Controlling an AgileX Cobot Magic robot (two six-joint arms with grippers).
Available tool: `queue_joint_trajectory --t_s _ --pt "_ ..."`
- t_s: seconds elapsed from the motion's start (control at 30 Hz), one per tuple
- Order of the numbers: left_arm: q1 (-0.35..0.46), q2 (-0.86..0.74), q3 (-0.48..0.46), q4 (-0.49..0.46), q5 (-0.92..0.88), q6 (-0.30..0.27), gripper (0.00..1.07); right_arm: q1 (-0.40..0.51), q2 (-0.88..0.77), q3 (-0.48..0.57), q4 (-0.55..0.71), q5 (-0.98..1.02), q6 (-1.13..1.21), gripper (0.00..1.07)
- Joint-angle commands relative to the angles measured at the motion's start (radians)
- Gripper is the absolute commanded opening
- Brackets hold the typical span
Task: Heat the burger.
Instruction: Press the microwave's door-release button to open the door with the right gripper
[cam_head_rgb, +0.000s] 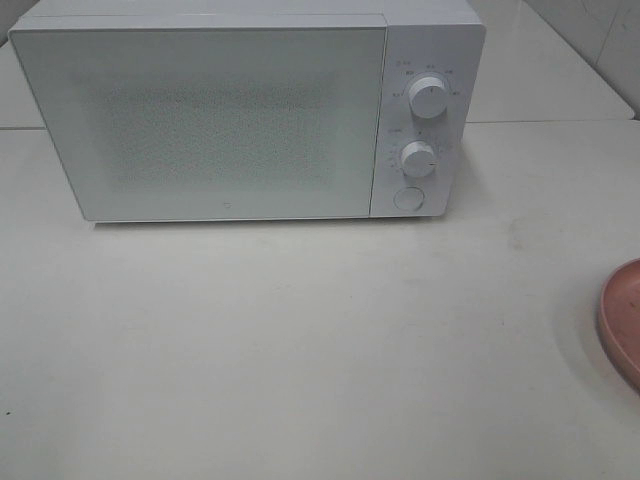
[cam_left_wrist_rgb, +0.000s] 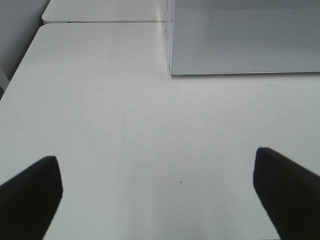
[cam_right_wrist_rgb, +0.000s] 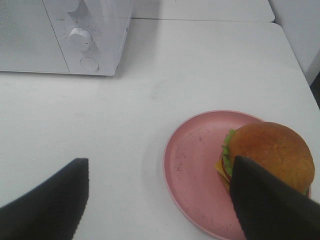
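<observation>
Two matte white tables (cam_head_rgb: 300, 340), seemingly abutting; boxy microwave (cam_head_rgb: 200, 120); glossy domed burger (cam_right_wrist_rgb: 275, 150) on round pink plate (cam_right_wrist_rgb: 192, 165); left gripper (cam_left_wrist_rgb: 155, 157), right gripper (cam_right_wrist_rgb: 159, 162) spread, empty.

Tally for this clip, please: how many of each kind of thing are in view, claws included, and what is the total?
microwave: 1
pink plate: 1
burger: 1
claws: 2, the left claw and the right claw
Total: 5

Burger (cam_right_wrist_rgb: 272, 150) upright on pink plate (cam_right_wrist_rgb: 195, 160), w/ lettuce, cheese.
</observation>
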Motion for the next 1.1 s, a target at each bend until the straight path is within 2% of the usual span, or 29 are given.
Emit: queue_joint_trajectory --t_s 0.03,1.1 --pt "0.001 -0.02 0.003 0.002 -0.013 0.001 0.98 -0.007 0.07 -0.006 0.0 -0.062 0.008 0.75" --pt "0.001 -0.02 0.003 0.002 -0.013 0.001 0.98 -0.007 0.561 -0.006 0.003 -0.502 0.011 0.75"
